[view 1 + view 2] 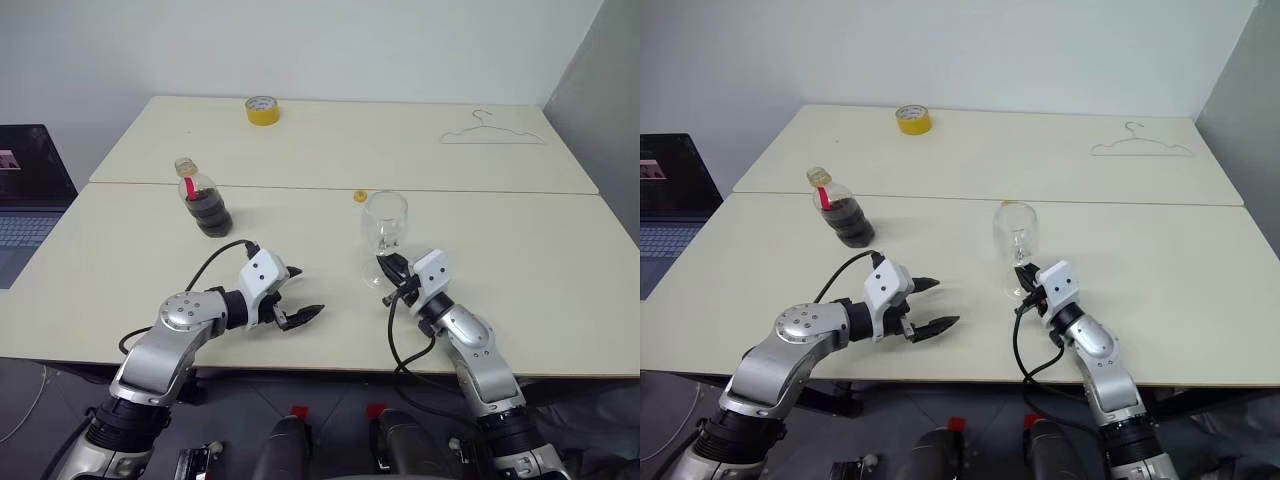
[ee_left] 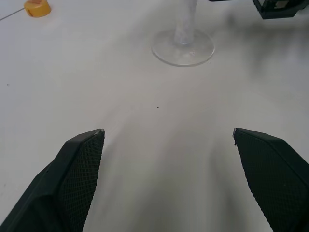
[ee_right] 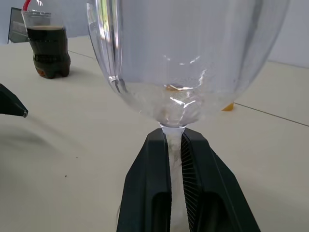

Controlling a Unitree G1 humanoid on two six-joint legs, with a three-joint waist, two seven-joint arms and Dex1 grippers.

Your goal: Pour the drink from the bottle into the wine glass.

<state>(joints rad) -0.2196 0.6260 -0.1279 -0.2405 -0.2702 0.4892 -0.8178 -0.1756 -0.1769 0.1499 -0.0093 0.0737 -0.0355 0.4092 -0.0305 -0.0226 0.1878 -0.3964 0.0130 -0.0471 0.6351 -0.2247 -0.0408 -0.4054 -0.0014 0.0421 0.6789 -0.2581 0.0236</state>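
Observation:
The bottle (image 1: 205, 200) stands upright at the left of the near table, uncapped, with a red strip at its neck. The dark drink (image 1: 211, 213) fills its lower half. A small yellow cap (image 1: 360, 196) lies on the table behind the wine glass (image 1: 385, 222). The glass stands upright and empty, its foot (image 2: 183, 47) on the table. My right gripper (image 3: 176, 145) is shut on its thin stem just under the bowl. My left gripper (image 1: 308, 291) hovers open and holds nothing, low over the table between bottle and glass.
A yellow tape roll (image 1: 262, 110) sits at the far edge of the back table, and a wire hanger (image 1: 492, 135) lies at its far right. A laptop (image 1: 25, 200) stands off the table's left side. A seam (image 1: 300, 186) joins the two tables.

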